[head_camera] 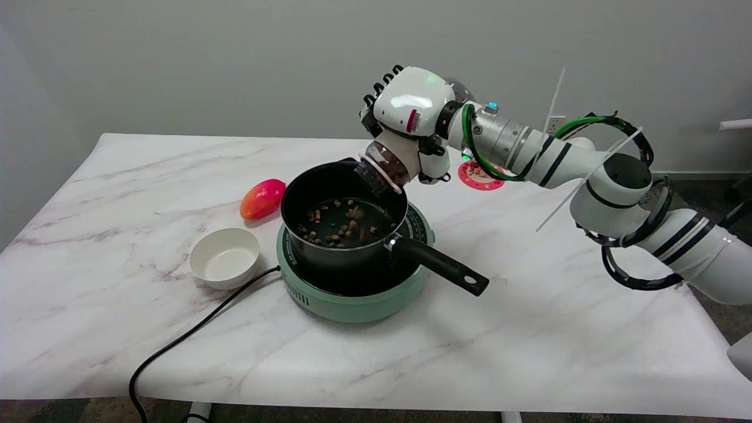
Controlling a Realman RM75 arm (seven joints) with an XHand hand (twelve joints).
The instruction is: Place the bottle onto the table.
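My right hand (pixel 408 111) grips a clear bottle (pixel 385 169) with brown pieces inside. The bottle is tilted mouth-down to the lower left, its mouth just over the far right rim of a black pot (pixel 343 226). Several brown pieces lie on the pot's bottom. The hand hangs in the air above the pot's far right side, and its fingers wrap the bottle's upper part, hiding it. The white marble table (pixel 529 329) lies below.
The pot stands on a green cooker (pixel 352 299), its black handle (pixel 440 267) pointing to the lower right. A black cable (pixel 194 335) runs off the front edge. A white bowl (pixel 224 258) and a red-orange mango (pixel 262 198) sit to the left. A red coaster (pixel 479 176) lies behind the arm.
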